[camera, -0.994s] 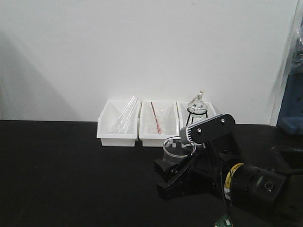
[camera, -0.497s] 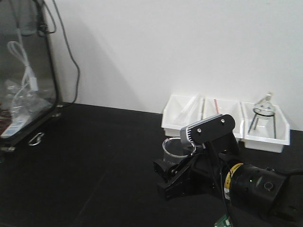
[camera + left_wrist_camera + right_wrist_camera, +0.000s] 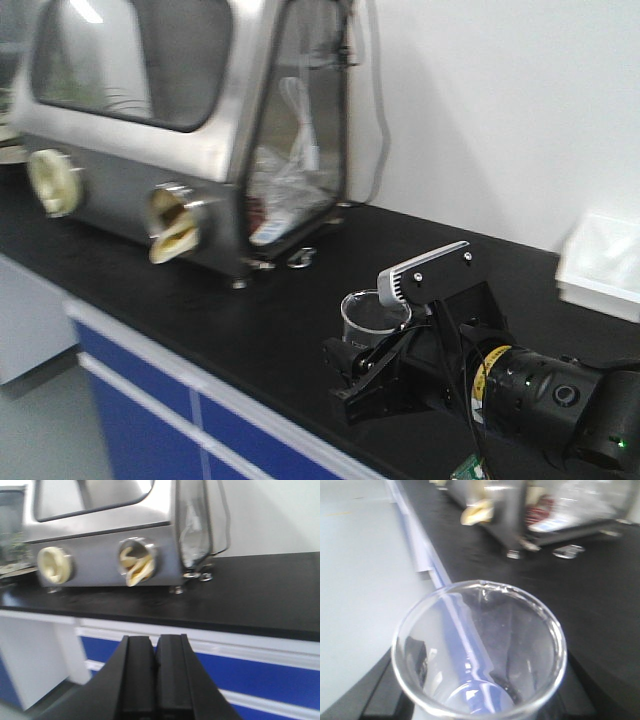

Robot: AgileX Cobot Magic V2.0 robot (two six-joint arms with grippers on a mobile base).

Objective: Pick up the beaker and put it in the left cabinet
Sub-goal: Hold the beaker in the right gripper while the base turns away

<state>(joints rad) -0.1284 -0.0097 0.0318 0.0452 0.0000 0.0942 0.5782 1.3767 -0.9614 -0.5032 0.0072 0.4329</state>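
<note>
Above the black bench (image 3: pixel 300 320), in the front-facing view, the right gripper (image 3: pixel 365 362) clasps the beaker (image 3: pixel 374 315) upright, its jaws closed against the glass low down. A steel glove box (image 3: pixel 190 120) stands well apart further along the bench, and a white tray (image 3: pixel 600 265) sits near the wall. From the left wrist, the left gripper (image 3: pixel 155 680) has its black jaws pressed together with nothing between them, facing blue drawer fronts (image 3: pixel 260 675). From the right wrist, the beaker's open mouth fills the frame, with black fingers (image 3: pixel 382 700) hugging its sides.
</note>
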